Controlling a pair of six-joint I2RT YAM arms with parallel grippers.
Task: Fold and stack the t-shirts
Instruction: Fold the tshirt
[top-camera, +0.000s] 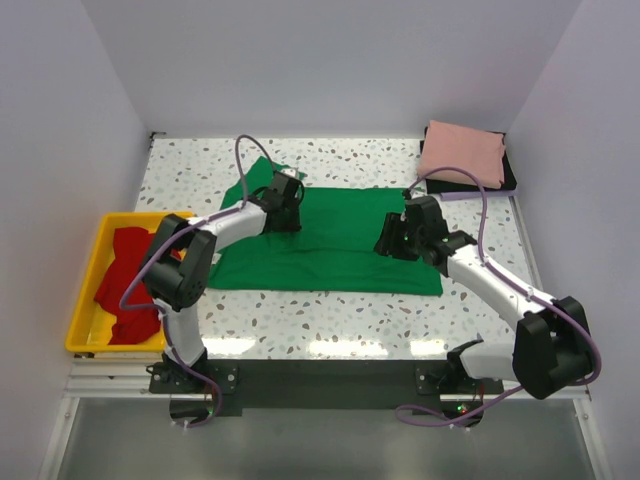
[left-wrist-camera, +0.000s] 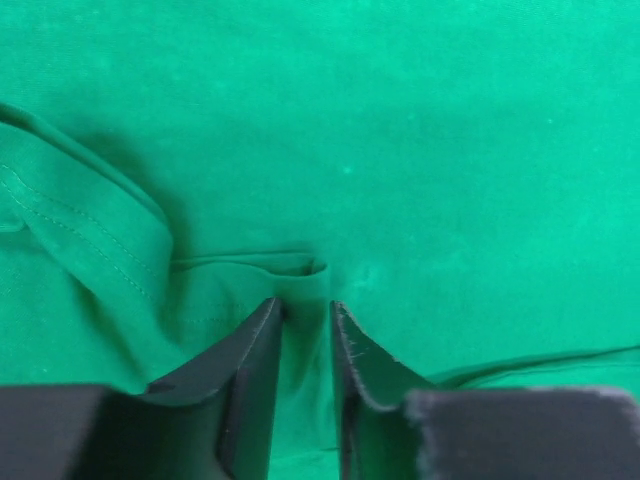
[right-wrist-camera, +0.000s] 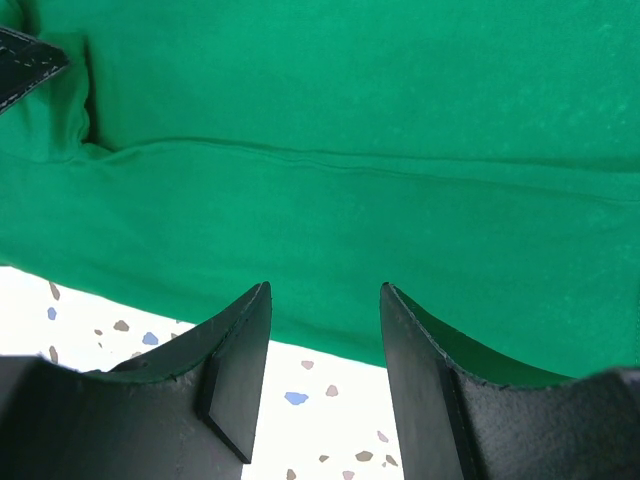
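A bright green t-shirt (top-camera: 330, 250) lies spread flat in the middle of the table. My left gripper (top-camera: 285, 208) is down on its back left part, and in the left wrist view (left-wrist-camera: 306, 305) its jaws are closing on a raised fold of the green cloth (left-wrist-camera: 450, 150). My right gripper (top-camera: 393, 237) is over the shirt's right part. In the right wrist view (right-wrist-camera: 325, 290) it is open and empty, just above the green shirt's (right-wrist-camera: 350, 100) edge. A folded salmon pink t-shirt (top-camera: 462, 152) lies at the back right. A red t-shirt (top-camera: 125, 280) lies crumpled in the tray.
A yellow plastic tray (top-camera: 88, 290) sits at the left table edge. A black pad (top-camera: 510, 176) lies under the pink shirt at the back right corner. White walls close in the table on three sides. Speckled tabletop (right-wrist-camera: 320, 420) shows beneath the right fingers.
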